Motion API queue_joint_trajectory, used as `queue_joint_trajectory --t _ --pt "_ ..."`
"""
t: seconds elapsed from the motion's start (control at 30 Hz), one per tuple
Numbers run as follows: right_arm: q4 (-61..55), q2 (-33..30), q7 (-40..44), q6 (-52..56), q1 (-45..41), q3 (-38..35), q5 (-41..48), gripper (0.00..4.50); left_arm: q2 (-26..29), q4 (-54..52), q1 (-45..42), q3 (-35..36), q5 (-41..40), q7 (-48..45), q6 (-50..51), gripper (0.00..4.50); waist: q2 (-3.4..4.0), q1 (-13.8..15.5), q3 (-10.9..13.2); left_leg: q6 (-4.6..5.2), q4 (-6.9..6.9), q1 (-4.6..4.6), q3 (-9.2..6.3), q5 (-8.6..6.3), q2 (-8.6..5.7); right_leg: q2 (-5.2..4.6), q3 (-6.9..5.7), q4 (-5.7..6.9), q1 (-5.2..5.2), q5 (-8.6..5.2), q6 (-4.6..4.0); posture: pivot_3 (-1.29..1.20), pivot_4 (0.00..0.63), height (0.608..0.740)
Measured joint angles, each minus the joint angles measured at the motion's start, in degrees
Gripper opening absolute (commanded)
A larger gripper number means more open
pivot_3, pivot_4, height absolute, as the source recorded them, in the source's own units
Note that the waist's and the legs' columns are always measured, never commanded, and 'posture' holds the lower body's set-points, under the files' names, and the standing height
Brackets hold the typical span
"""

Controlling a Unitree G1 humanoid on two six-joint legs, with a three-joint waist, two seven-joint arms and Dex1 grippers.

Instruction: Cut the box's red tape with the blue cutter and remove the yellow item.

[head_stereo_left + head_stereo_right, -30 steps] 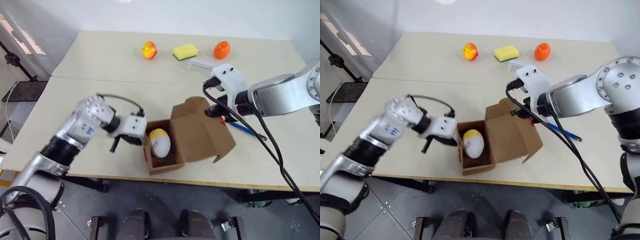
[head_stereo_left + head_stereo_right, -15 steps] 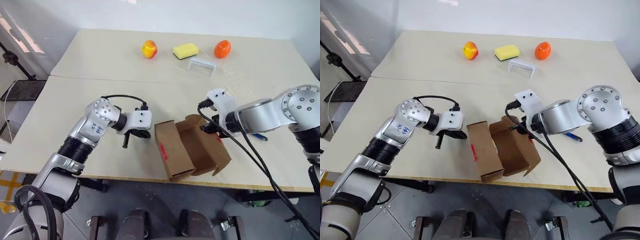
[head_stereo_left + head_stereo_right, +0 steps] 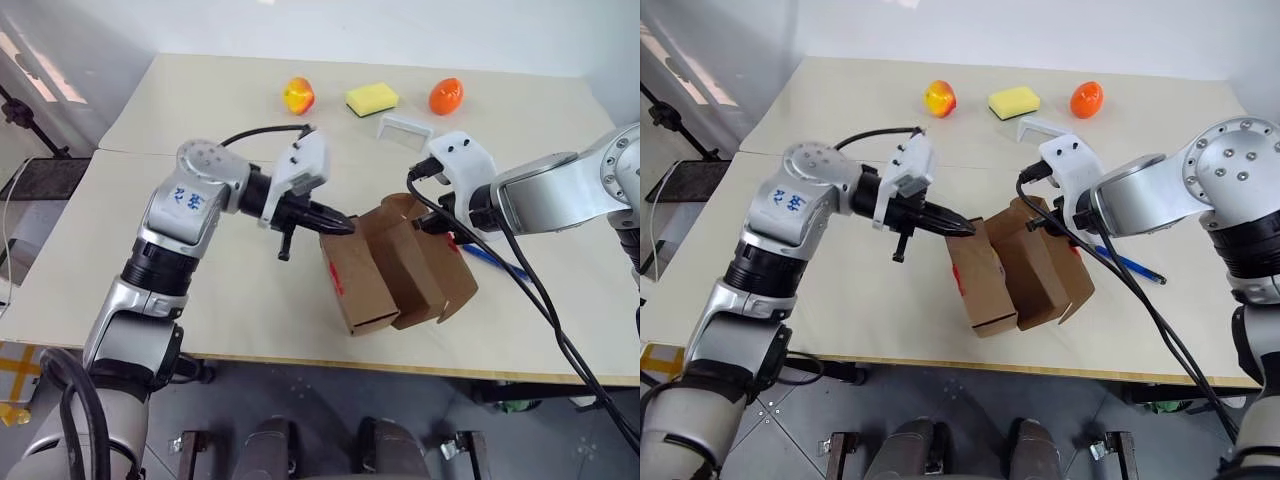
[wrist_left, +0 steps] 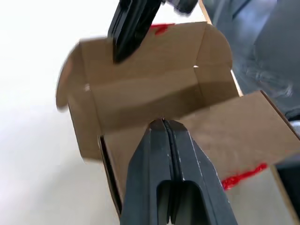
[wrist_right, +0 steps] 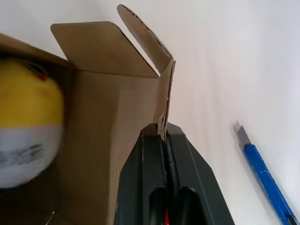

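We tip the box | right gripper pinched shut on its flap | left gripper closed, empty, nudging the wall | yellow item inside the box (about to roll out, we judge).

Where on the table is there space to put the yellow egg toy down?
The widest bare patch is the table's left half, between the red-yellow apple and the left arm. More lies along the front edge left of the box. The back edge is crowded: apple, yellow sponge, orange fruit, white bracket. Right of the box lies the blue cutter.

The open brown box stands tilted, yellow item inside, blue cutter beside it.
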Motion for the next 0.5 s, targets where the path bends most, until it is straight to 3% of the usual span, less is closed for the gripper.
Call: queue_joint_trajectory --t 0.27,0.5 --pt "-1.44 -0.02 -0.33 -0.41 0.75 0.00 -0.01 0.03 0.37 4.10 -1.63 -8.58 7.61 -2.48 -12.34 0.00 0.00 -0.13 0.00 0.00 -0.04 0.00 0.06 0.00 -0.01 0.03 0.00 0.00 -0.06 0.00 0.00 0.00 0.150 0.740" --pt "-2.78 -0.02 -0.94 -1.58 1.63 0.00 -0.06 0.03 -0.24 12.08 -5.37 -10.17 13.42 -2.40 -25.08 0.00 0.00 0.04 0.00 0.00 0.05 -0.13 0.09 0.00 -0.01 0.02 -0.05 -0.02 -0.07 0.00 0.00 0.00 0.150 0.740"
